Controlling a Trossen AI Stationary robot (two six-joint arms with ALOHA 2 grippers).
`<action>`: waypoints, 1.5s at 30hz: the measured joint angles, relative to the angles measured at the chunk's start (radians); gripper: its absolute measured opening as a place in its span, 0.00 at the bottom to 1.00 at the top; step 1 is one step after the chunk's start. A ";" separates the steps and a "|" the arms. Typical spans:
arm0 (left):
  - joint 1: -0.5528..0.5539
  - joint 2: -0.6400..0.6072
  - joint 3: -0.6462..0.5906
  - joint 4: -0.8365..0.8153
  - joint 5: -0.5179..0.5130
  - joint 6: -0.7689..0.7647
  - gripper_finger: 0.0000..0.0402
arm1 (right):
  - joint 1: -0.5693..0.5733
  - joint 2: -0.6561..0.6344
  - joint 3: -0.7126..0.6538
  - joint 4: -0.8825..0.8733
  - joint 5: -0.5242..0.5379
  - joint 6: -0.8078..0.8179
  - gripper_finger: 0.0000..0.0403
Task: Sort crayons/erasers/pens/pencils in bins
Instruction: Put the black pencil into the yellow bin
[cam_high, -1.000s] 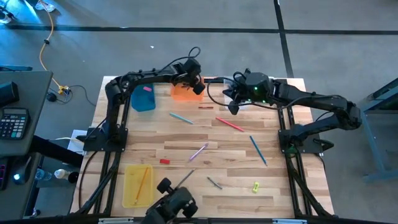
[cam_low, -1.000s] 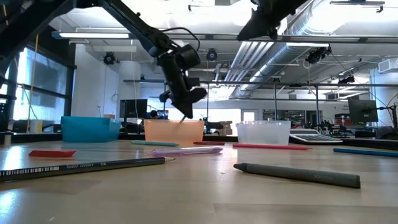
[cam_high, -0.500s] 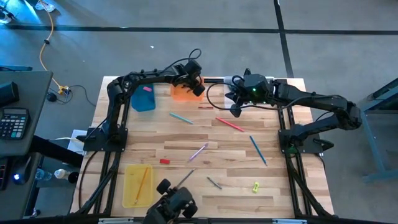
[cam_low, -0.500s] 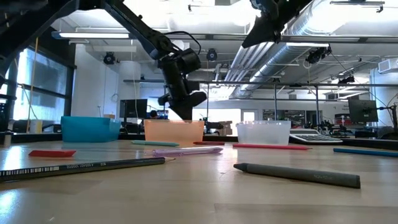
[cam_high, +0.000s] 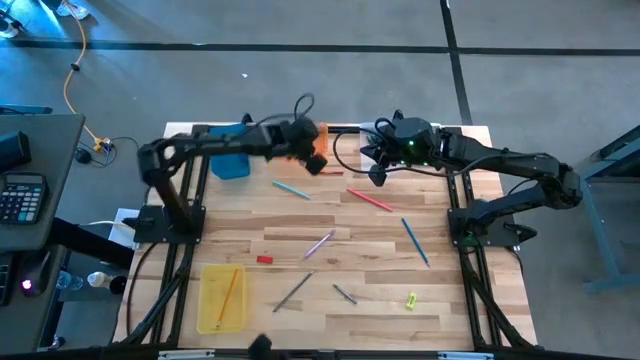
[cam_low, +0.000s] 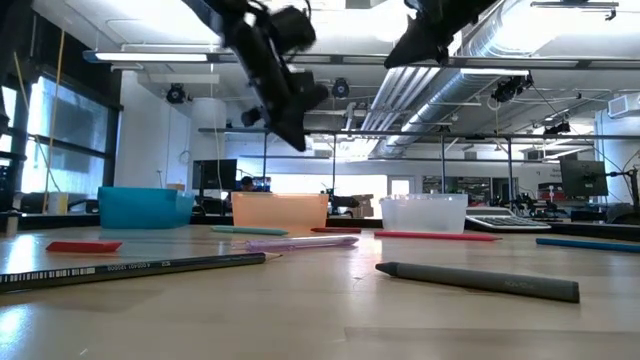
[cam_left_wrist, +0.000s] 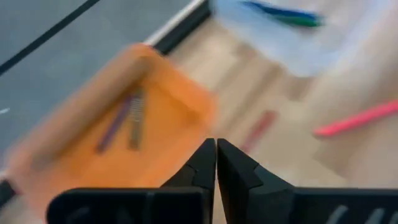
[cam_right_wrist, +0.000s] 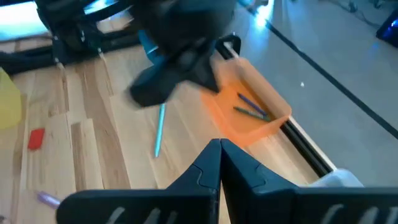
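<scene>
Left claw (cam_high: 318, 163), pinched closed and empty, hangs above the orange bin (cam_high: 290, 152), right claw (cam_high: 373, 175) closed nearby.

Two black arms: tubular links, rounded joint housings, black cable loops trailing near each wrist. Right arm (cam_high: 500, 165) is showing a green indicator light. Fingers (cam_left_wrist: 202, 165): matte black, tapering wedges.
</scene>
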 joint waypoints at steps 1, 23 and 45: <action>-0.027 -0.032 -0.044 0.027 -0.003 -0.021 0.01 | 0.000 0.000 0.000 0.013 0.000 -0.001 0.00; -0.456 -0.511 -0.591 0.082 -0.076 -0.353 0.00 | 0.094 0.000 0.000 0.027 -0.079 0.140 0.00; -0.692 -0.456 -0.559 0.053 0.010 -0.554 0.00 | 0.235 -0.185 -0.440 0.171 -0.153 0.263 0.00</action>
